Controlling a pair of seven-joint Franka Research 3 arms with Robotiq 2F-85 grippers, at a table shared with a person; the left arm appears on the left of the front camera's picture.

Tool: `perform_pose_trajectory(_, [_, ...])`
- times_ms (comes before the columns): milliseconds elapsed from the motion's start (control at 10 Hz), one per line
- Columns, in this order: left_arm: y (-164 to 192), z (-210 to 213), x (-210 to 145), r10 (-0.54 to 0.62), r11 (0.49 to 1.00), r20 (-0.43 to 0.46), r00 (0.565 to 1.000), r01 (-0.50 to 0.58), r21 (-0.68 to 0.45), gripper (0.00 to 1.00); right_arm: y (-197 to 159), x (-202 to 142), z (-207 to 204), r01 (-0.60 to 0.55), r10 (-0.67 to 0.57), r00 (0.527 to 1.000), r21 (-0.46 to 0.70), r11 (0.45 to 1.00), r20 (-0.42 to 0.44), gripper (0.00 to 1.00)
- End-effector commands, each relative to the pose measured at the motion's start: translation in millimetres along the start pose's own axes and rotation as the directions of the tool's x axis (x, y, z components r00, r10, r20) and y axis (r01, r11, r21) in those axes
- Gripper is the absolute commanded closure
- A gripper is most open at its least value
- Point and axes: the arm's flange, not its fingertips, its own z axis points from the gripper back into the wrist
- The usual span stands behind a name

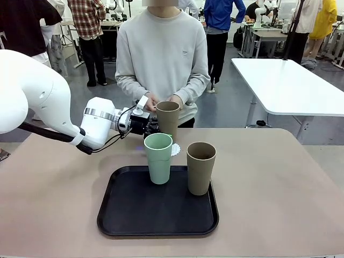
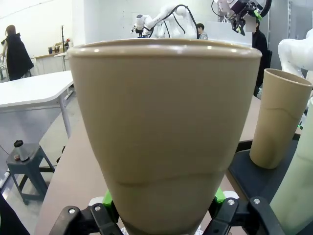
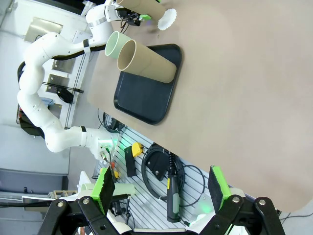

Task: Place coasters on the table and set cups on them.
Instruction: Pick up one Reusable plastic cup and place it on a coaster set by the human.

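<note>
The left gripper (image 1: 155, 127) reached in from the left over the far part of the table (image 1: 279, 183), its jaws pinching a brown cup (image 1: 167, 117) low on its side. In the left wrist view the green pads (image 2: 109, 198) pressed against that cup on both sides, near its base. The cup stood upright, open end up, just behind the green cup (image 1: 158, 157). Its base was hidden by the green cup, so I could not tell whether it touched the table or hung above it.

One coaster (image 1: 175, 149) lay on the table just beyond the far edge of the tray (image 1: 115, 209), peeking out to the right of the green cup and close under the held cup. Whether the cup sat on it could not be told.

The green cup and a second brown cup (image 1: 200, 167) stood upright side by side on the black tray, the green one to the left; they were near each other but not touching.

A person (image 1: 161, 54) stood at the far side, hands (image 1: 176, 100) together just behind the held cup's rim.

The right gripper (image 3: 161, 188) hung well away from the cups, off the near edge of the table, its fingers spread wide with nothing between them.
</note>
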Motion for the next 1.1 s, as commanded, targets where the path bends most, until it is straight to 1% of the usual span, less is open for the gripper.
perform_pose_trajectory(0, [0.8,-2.1,-3.9,0.015,1.000,-0.023,1.000,-0.015,-0.002,0.19,-0.1,0.5,-0.6,0.000,0.000,1.000,0.014,1.000,0.004,0.00])
perform_pose_trajectory(100, [1.4,-1.6,-9.1,0.010,1.000,-0.027,1.000,-0.010,-0.001,0.19,-0.1,0.5,-0.6,0.000,0.000,1.000,0.014,1.000,0.004,0.00])
perform_pose_trajectory(400, [0.0,-2.6,-20.2,-0.002,1.000,-0.001,1.000,0.002,-0.025,0.19,-0.1,0.5,-0.6,0.000,0.000,1.000,0.014,1.000,0.004,0.00])
perform_pose_trajectory(700, [-1.5,-3.3,-25.1,0.015,0.999,0.006,1.000,-0.015,-0.037,0.19,-0.1,0.5,-0.6,0.000,0.000,1.000,0.014,1.000,0.004,0.00])
perform_pose_trajectory(1000, [-2.0,-3.7,-27.5,0.008,0.999,0.012,1.000,-0.007,-0.049,0.19,-0.1,0.5,-0.6,0.000,0.000,1.000,0.014,1.000,0.004,0.00])
